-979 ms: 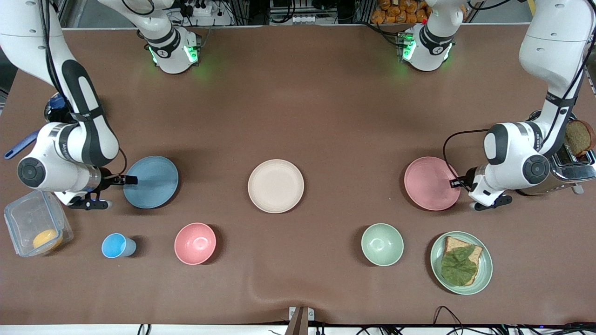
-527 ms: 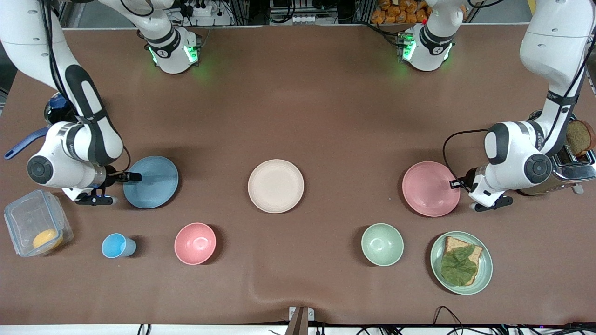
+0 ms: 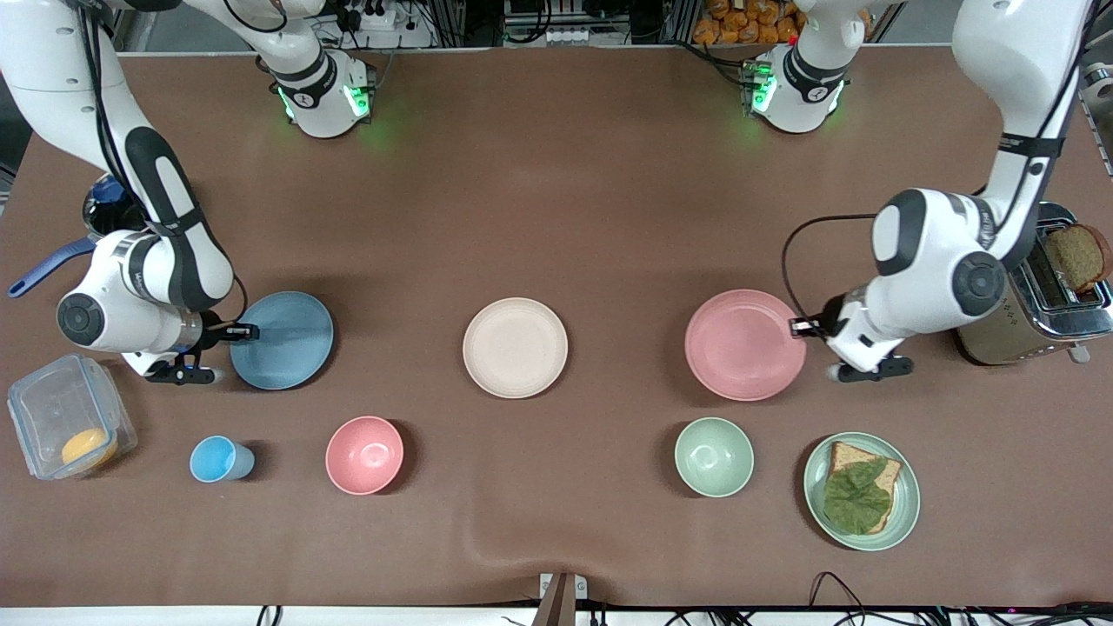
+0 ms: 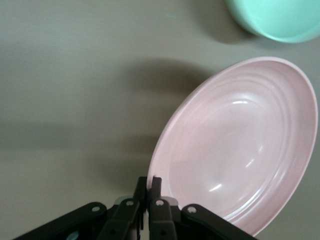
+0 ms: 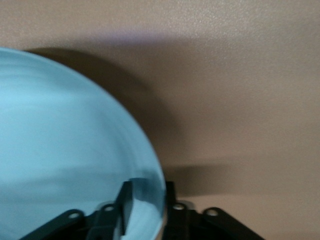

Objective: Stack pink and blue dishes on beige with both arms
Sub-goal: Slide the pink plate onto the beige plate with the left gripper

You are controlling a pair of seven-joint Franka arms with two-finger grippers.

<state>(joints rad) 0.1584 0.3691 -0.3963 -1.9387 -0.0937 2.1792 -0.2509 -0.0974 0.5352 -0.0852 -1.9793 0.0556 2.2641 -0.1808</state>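
While both arms are at a plate's rim, neither plate is on the stack yet, so this looks like the carry-in stage. Going across the front view from the right arm's end: the right hand (image 3: 236,331) is closing on the rim of the blue plate (image 3: 283,340), one finger over the rim and one under in its wrist view, and the plate sits low at the bench (image 3: 556,191) or just off it, I can't tell which. Mid-bench, the beige plate (image 3: 515,348) lies flat and bare. Next, the pink plate (image 3: 744,344) hangs off the bench, clamped at its edge by the left hand (image 3: 801,327), between the beige plate and the toaster (image 3: 1035,300).

Round plates, so no long axis; the pink one tilts a bit, hollow side up.

My take: one at a time, keep each plate level, centre it over the beige, lower until rims nest, then release.
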